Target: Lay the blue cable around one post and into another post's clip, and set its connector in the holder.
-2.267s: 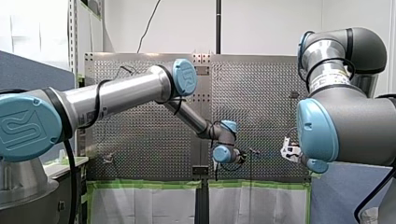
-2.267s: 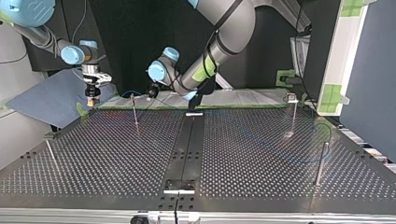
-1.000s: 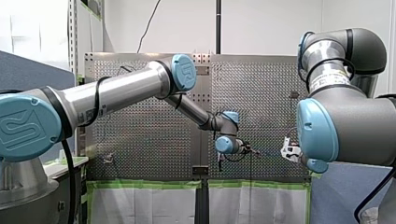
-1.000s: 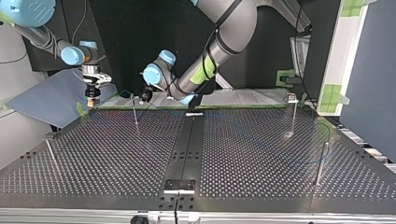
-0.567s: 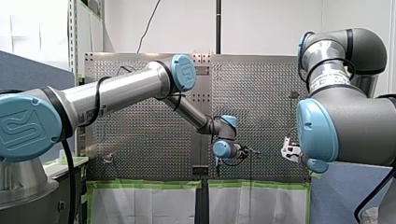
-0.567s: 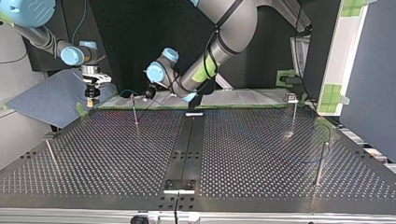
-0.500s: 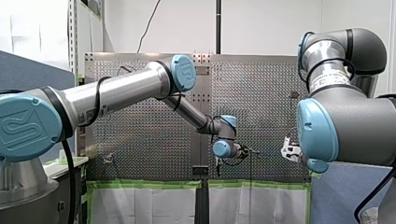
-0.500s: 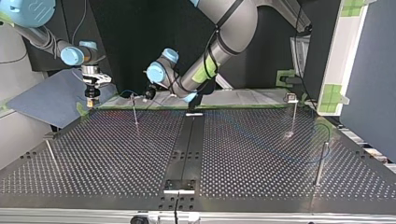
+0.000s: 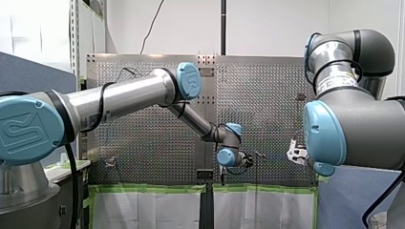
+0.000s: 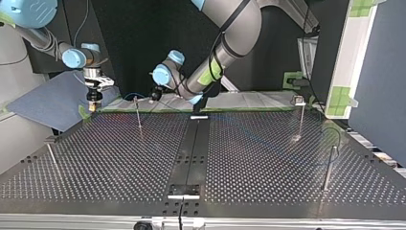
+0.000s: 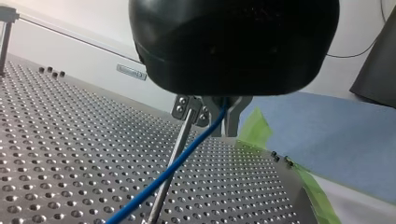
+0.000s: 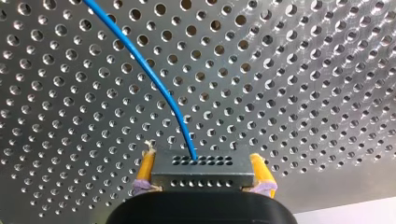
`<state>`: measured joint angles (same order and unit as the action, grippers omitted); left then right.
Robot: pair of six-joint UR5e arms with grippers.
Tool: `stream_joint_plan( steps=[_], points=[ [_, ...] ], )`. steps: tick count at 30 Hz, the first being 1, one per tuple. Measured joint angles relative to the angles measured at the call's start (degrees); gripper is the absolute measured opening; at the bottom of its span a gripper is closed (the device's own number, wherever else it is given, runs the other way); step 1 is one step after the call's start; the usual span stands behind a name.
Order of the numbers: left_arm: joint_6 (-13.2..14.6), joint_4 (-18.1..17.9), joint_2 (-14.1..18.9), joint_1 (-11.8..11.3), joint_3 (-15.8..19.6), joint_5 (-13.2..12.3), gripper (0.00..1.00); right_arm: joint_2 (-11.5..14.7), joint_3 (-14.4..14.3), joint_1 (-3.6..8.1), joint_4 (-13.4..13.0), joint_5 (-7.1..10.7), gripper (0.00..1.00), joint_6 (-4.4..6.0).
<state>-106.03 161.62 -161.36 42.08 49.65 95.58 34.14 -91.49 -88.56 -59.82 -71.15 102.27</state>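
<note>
Right tool (image 12: 201,159) clamped on connector (image 12: 201,171); blue cable (image 12: 154,79) leaves it, arcing over desk (image 12: 303,70). Left tool (image 11: 223,111) pinches cable just beside post (image 11: 157,201) clip (image 11: 187,108). Risk: cable rides past clip mouth, or tension twists connector in pads (image 12: 145,167).

Tbl: silver perforated metal table (image 10: 119,163) w/ black centre strip (image 10: 191,143) | 4 thin metal posts upright: 2 far (image 10: 138,117) (image 10: 300,120), 2 nearer side edges (image 10: 52,160) (image 10: 328,167) | green tape strip (image 10: 158,110) along far edge | thin blue cable (image 10: 338,140) faint by right-side post, top view
</note>
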Motion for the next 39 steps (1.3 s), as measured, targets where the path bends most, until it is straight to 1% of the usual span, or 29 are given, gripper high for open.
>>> stream_joint_plan(
  steps=[4, 11, 15, 22, 31, 39],
  points=[
    [-0.1, 0.1, -0.1, -0.1, -0.5, -0.1, 0.04, 0.0, 0.1, 0.00, -0.2, -0.04, 0.00, 0.03],
    [-0.5, -0.6, -0.3, -0.2, 0.0, 0.0, 0.04, -0.1, 0.4, -0.01, -0.2, -0.17, 0.00, 0.04],
    [-0.5, -0.2, -1.0, -0.3, 0.2, -0.2, 0.04, -0.1, 1.0, -0.12, 0.4, -0.27, 0.00, 0.04],
    [-0.9, -0.1, -1.2, -0.5, 0.8, -0.3, 0.04, -0.1, 1.5, -0.16, 1.1, -0.31, 0.00, -0.02],
    [-1.3, -0.2, -1.3, -0.5, -0.2, -0.6, 0.04, -0.2, 1.5, -0.24, 0.9, -0.31, 0.00, 0.04],
    [-2.2, -0.4, -1.3, -0.8, -0.7, -0.8, 0.04, -0.4, 1.7, -0.27, 0.6, -0.37, 0.00, 0.05]
  ],
)
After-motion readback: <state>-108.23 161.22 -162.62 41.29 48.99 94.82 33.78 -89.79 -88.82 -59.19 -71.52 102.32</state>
